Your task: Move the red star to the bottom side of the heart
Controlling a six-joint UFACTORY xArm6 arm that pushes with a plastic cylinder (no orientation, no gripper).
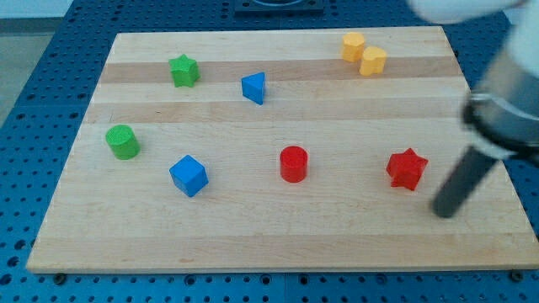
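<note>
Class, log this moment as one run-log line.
tip: right of red star, apart | yellow heart: view's top | star not yet below heart

On the worktop [253, 244], our tip [441, 210] stands just right of the red star [407, 168], not touching it. The red cylinder [294, 163] lies to the star's left. Well above, near the view's top, the upper yellow block [353, 46] touches the lower yellow block [373, 61].

Robotics lab or test bench; pale wooden board [253, 227] serves as counter, laid on blue perforated metal base [34, 101] with regular hole grid, as on optical breadboard; small coloured blocks spread over counter; blurred dark rod of arm, my tip [441, 212], at view's right.
</note>
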